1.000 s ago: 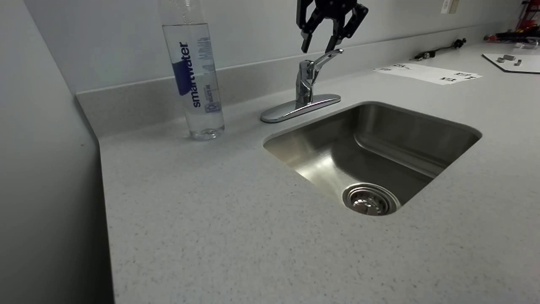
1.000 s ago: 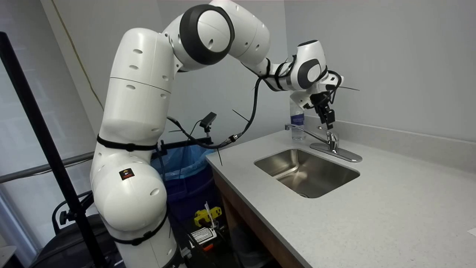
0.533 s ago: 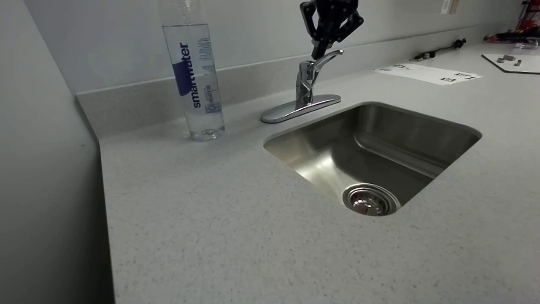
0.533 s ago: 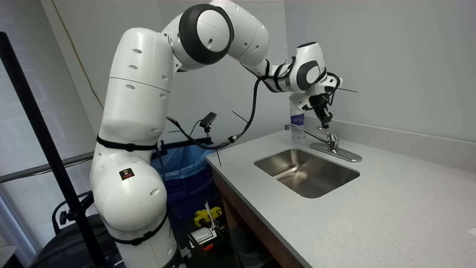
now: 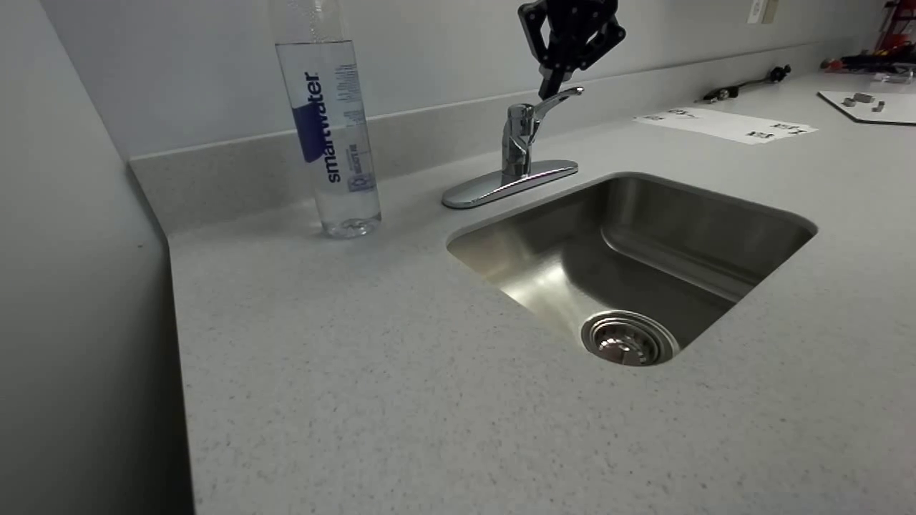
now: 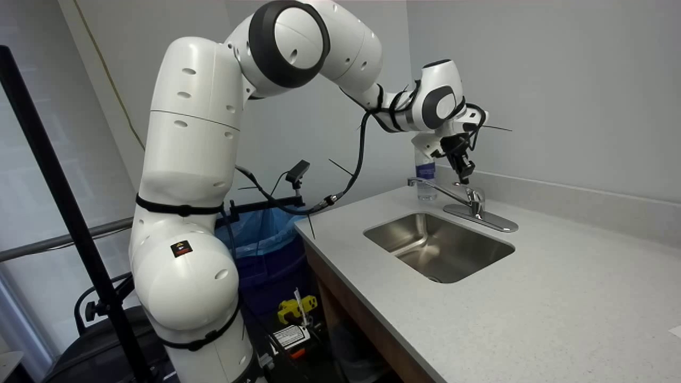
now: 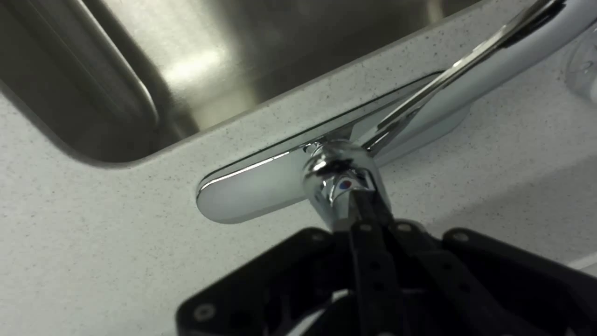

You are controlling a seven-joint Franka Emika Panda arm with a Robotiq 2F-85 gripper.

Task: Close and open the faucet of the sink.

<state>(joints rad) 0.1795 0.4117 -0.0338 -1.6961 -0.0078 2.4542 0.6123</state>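
Over the speckled worktop point(image 5: 343, 357), I hold the gripper point(image 5: 549, 91) closed near the faucet point(image 5: 517, 143), presumably to push its lever point(image 5: 559, 99).

Tall clear plastic bottle point(image 5: 333, 139) and chrome lever faucet point(image 5: 517, 143) obstruct the pale speckled bench point(image 5: 358, 372) along its back edge; front edge free

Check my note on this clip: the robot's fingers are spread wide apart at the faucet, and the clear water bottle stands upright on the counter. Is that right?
Not quite: the fingers are closed together, not spread, as seen in an exterior view and the wrist view. They are at the faucet, and the clear water bottle stands upright on the counter.
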